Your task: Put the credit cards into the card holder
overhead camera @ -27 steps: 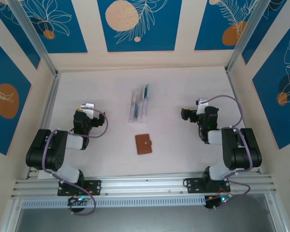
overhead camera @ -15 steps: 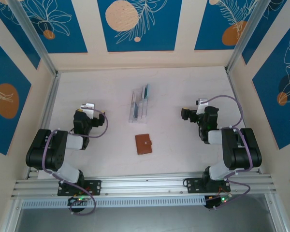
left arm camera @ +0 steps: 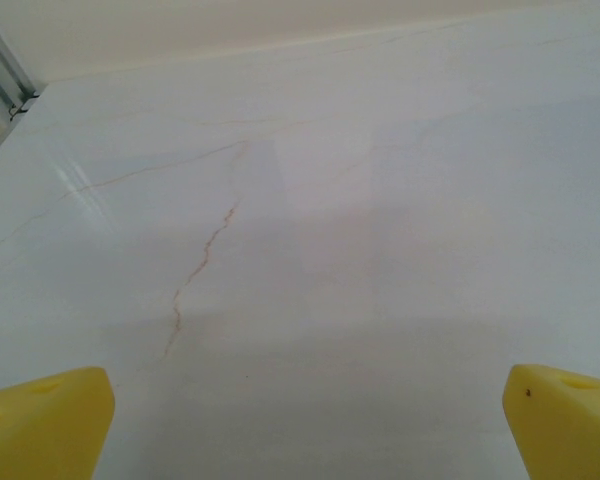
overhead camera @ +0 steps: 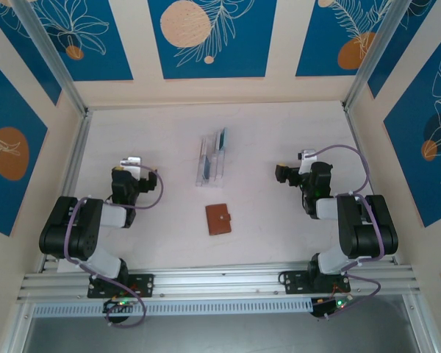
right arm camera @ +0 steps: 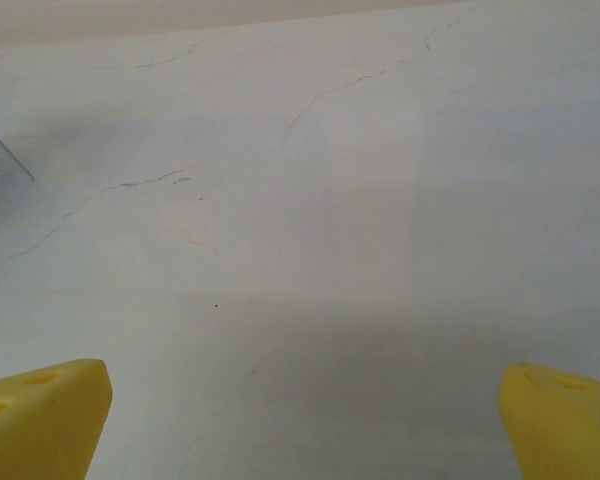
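White marble-veined tabletop (overhead camera: 264, 125) spreading under both arms. Black left arm (overhead camera: 81, 228) sitting folded at left; left gripper (left arm camera: 302, 405) standing wide over bare surface, yellow fingertips (left arm camera: 50, 415) gripping nothing. Black right arm (overhead camera: 360, 228) sitting folded at right; right gripper (right arm camera: 302, 405) gaping wide, holding nothing. Clear plastic slotted rack (overhead camera: 208, 168) standing mid-table between arms. Small brown leather card holder (overhead camera: 219, 219) lying closed, near rack on arms' side, not touching it. Thin blue and teal credit cards (overhead camera: 221, 140) standing on edge in rack; count hard to tell from above.
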`<act>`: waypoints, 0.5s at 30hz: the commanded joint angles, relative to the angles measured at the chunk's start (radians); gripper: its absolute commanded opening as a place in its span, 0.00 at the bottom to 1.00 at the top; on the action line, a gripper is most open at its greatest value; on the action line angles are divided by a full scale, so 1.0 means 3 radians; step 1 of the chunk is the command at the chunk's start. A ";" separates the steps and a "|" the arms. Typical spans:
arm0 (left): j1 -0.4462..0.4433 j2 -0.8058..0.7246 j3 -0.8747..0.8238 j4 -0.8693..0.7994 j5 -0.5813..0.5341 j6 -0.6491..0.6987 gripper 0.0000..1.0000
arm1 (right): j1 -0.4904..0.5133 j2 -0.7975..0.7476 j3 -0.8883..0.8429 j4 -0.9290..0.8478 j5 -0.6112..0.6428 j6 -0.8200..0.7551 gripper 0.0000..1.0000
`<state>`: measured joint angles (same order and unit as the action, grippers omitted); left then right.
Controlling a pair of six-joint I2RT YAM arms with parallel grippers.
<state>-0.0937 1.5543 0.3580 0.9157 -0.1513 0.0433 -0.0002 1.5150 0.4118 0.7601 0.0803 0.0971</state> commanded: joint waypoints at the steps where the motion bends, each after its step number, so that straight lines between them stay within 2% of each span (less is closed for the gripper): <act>1: 0.0031 -0.0340 0.0196 -0.0491 -0.0134 -0.0085 1.00 | -0.0009 -0.0402 0.0370 -0.0837 0.0368 0.0147 0.99; 3: 0.0027 -0.0606 0.0480 -0.1167 -0.0450 -0.0176 1.00 | 0.0001 -0.0729 0.0837 -0.1738 0.0539 0.0397 0.99; 5: 0.0013 -0.0817 0.0908 -0.2100 -0.0436 -0.0348 1.00 | 0.0006 -0.0940 0.1276 -0.2484 0.0563 0.0855 0.99; 7: -0.0027 -0.0963 0.1252 -0.2824 -0.0392 -0.0541 1.00 | 0.0001 -0.1019 0.1448 -0.2721 0.0381 0.1126 0.99; 9: -0.0030 -0.1109 0.1386 -0.3164 -0.0442 -0.1053 1.00 | -0.0070 -0.1019 0.1534 -0.2949 0.0358 0.1759 0.99; 10: -0.0030 -0.1206 0.1430 -0.3296 -0.0299 -0.1235 1.00 | -0.0152 -0.0988 0.1664 -0.3270 0.0252 0.2070 0.99; 11: -0.0030 -0.1311 0.1457 -0.3399 -0.0064 -0.1325 1.00 | -0.0246 -0.0930 0.1796 -0.3485 -0.0030 0.2195 0.99; 13: -0.0034 -0.1504 0.1442 -0.3527 0.0216 -0.1602 1.00 | -0.0337 -0.0817 0.1967 -0.3653 -0.0564 0.2158 0.97; 15: -0.0053 -0.1641 0.1430 -0.3638 0.0535 -0.1788 1.00 | -0.0243 -0.0807 0.2048 -0.3836 -0.0600 0.2148 0.94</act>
<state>-0.0990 1.0920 0.7921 0.0174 -0.1375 -0.3305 -0.0902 1.2461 1.0031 -0.1490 0.0406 0.6292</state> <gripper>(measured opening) 0.998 0.945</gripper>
